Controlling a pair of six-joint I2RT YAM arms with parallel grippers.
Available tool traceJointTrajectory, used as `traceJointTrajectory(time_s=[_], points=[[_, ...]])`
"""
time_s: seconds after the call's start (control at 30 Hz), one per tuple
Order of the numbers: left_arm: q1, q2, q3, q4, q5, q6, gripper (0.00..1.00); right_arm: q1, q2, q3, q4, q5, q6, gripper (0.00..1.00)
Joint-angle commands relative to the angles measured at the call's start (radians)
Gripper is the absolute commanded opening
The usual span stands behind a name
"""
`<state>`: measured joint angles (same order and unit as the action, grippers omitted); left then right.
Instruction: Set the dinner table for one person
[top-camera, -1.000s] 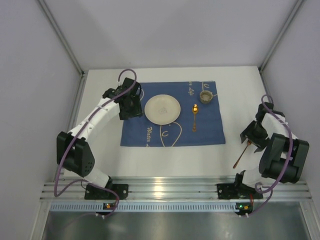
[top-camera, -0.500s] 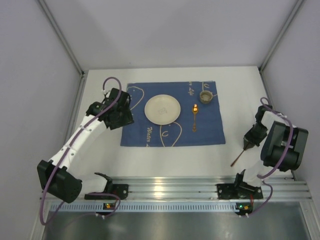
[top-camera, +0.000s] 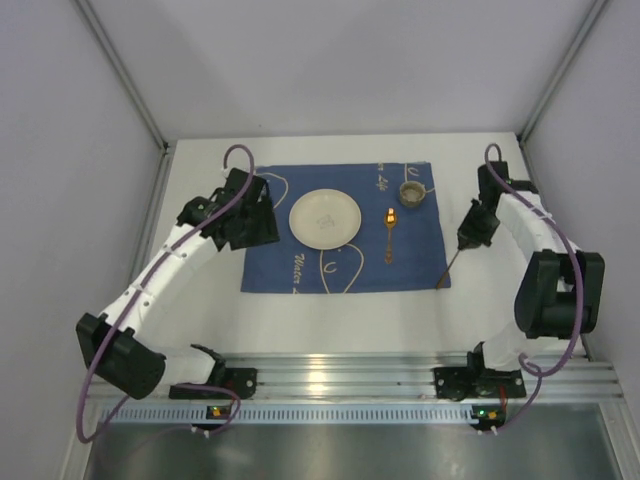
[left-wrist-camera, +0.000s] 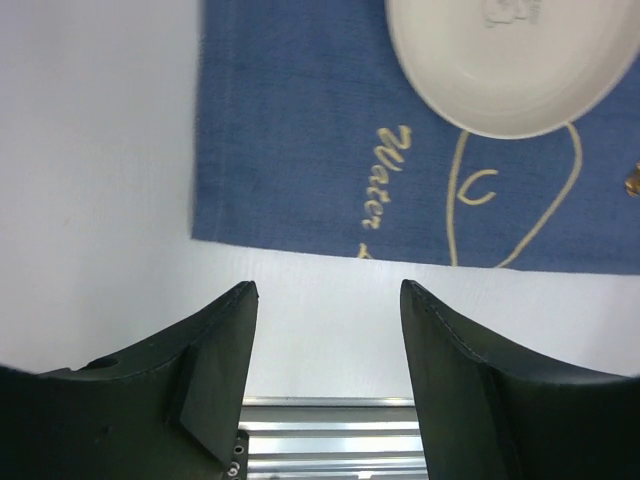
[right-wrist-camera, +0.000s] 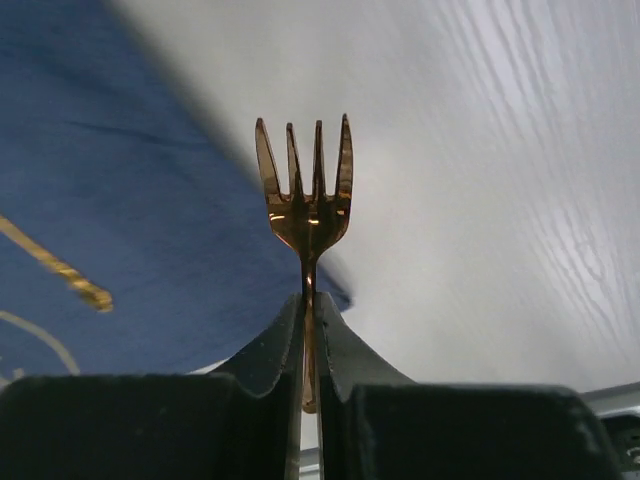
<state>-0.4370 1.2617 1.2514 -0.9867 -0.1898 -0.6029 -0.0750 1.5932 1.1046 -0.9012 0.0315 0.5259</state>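
My right gripper (right-wrist-camera: 310, 305) is shut on a golden fork (right-wrist-camera: 305, 190), tines pointing away, above the right edge of the blue mat (right-wrist-camera: 120, 220). From above, the fork (top-camera: 450, 268) slants down from the right gripper (top-camera: 468, 240) toward the mat's (top-camera: 300, 270) near right corner. On the mat sit a white plate (top-camera: 325, 218), a golden spoon (top-camera: 390, 235) to its right, and a small cup (top-camera: 411, 192) at the far right. My left gripper (left-wrist-camera: 328, 288) is open and empty over the white dinner table (left-wrist-camera: 100, 200), by the mat's left side (top-camera: 255, 225).
Silver aluminium rails (top-camera: 340, 375) run along the near edge, with both arm bases bolted there. Grey walls and slanted frame posts (top-camera: 125, 80) close in the table on the left, right and back.
The right gripper shut on the fork lying at the near right, lifted it and carried it left and farther away to the mat's right edge. The left arm shifted slightly beside the mat.
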Motion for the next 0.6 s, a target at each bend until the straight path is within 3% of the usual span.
traceJointTrajectory(time_s=[0.0, 0.07, 0.27, 0.43, 0.57], points=[[-0.08, 0.096, 0.123, 0.129, 0.101, 0.101, 0.65, 0.113, -0.084, 0.254, -0.073, -0.025, 0.063, 0.0], [-0.15, 0.175, 0.185, 0.161, 0.13, 0.127, 0.66, 0.178, -0.066, 0.387, -0.131, -0.027, 0.092, 0.0], [-0.225, 0.367, 0.324, 0.385, 0.518, 0.085, 0.66, 0.279, -0.013, 0.642, -0.238, -0.108, 0.167, 0.0], [-0.272, 0.513, 0.492, 0.421, 0.624, 0.081, 0.66, 0.288, -0.013, 0.698, -0.269, -0.151, 0.207, 0.0], [-0.276, 0.567, 0.536, 0.479, 0.72, 0.066, 0.66, 0.29, -0.012, 0.706, -0.272, -0.168, 0.214, 0.0]])
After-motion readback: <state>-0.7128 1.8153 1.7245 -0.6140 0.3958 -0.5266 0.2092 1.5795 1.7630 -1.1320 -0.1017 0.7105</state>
